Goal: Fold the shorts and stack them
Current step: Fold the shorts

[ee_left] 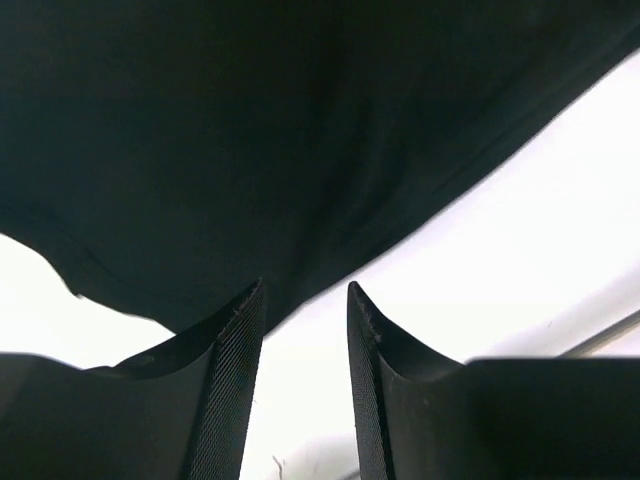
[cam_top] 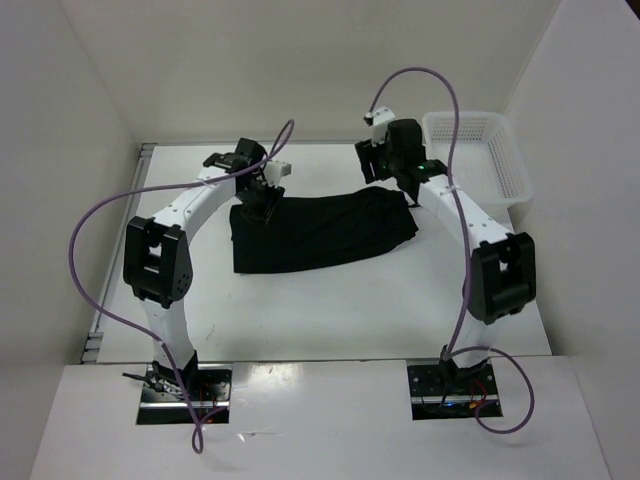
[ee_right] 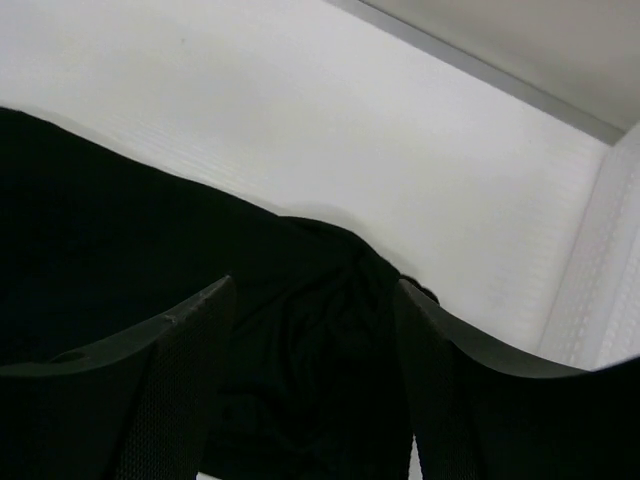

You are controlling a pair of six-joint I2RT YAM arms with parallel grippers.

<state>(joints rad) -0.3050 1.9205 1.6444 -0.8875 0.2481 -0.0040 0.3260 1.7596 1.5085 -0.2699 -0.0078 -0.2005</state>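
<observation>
The black shorts [cam_top: 320, 232] lie spread flat across the middle of the white table. My left gripper [cam_top: 267, 207] is open at their far left corner. In the left wrist view its fingers [ee_left: 303, 295] stand apart just off the fabric's edge, with bare table between them and the shorts [ee_left: 250, 140] filling the upper part. My right gripper [cam_top: 405, 188] is open over the far right corner. In the right wrist view its fingers [ee_right: 315, 290] straddle a wrinkled bunch of the shorts [ee_right: 120, 250], wide apart and not closed on it.
A white plastic mesh basket [cam_top: 478, 152] stands at the back right of the table, close to the right arm; its wall shows at the right edge of the right wrist view [ee_right: 600, 290]. White walls enclose the table on the left, back and right.
</observation>
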